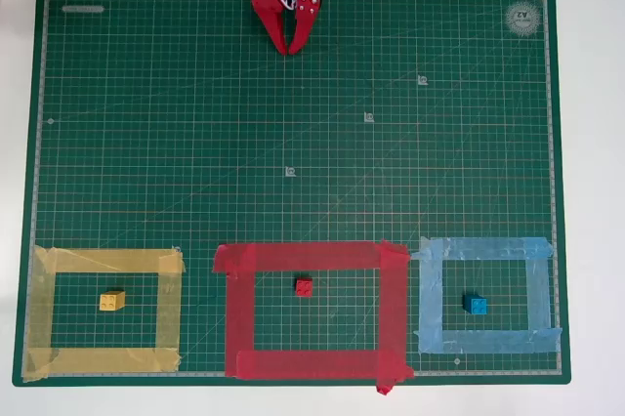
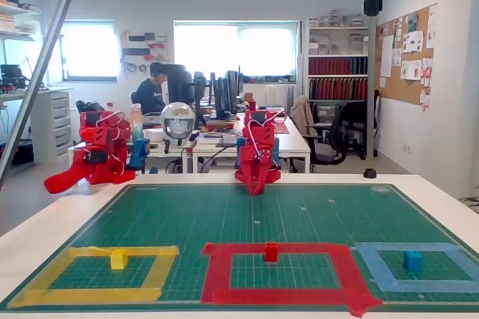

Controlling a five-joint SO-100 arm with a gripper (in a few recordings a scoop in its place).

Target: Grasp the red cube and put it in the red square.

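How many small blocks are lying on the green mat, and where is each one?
3. The yellow block sits inside the yellow tape frame, the red cube inside the red square, and the blue block inside the light blue tape frame. None seems hidden.

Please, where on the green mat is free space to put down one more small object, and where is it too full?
The widest bare patch is the mat between the gripper at the far edge and the three tape frames. The row nearest the fixed view is crowded: yellow frame with yellow block, red square with red cube, light blue frame with blue block.
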